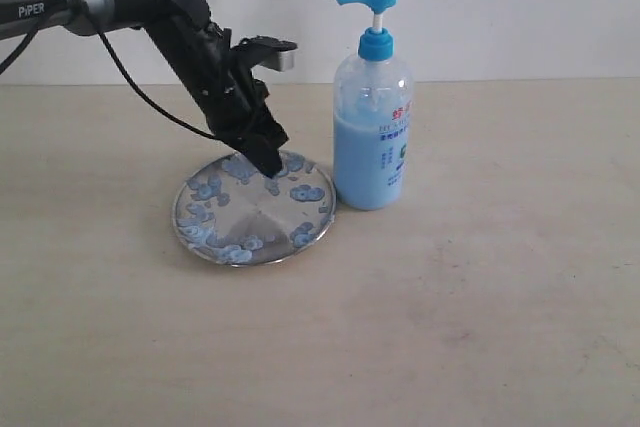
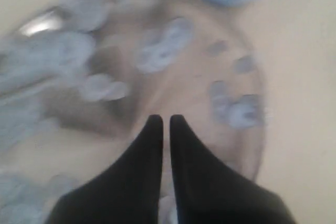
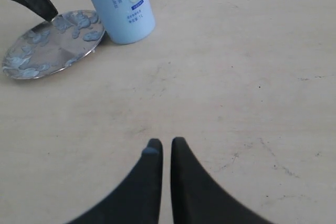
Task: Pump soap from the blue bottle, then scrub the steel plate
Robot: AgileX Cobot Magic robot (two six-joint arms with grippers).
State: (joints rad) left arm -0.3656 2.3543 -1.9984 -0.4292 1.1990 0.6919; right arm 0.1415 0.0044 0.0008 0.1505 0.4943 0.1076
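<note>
The steel plate (image 1: 253, 209) lies on the table, dotted with bluish soap blobs (image 1: 305, 193). Right of it stands the blue bottle (image 1: 371, 117), upright, pump head pointing left. My left gripper (image 1: 270, 175) is shut, its tip hovering over the far middle of the plate above the soap. In the left wrist view the shut left gripper (image 2: 164, 119) sits over the blurred plate (image 2: 252, 145) and soap (image 2: 160, 53). My right gripper (image 3: 165, 142) is shut above bare table, a blue smear on one finger; the plate (image 3: 50, 45) and bottle (image 3: 119, 4) lie well ahead of it.
The pale table (image 1: 480, 307) stretches right of the bottle and in front of the plate. A white wall rises behind the table. The left arm and its cable (image 1: 150, 97) hang over the back left.
</note>
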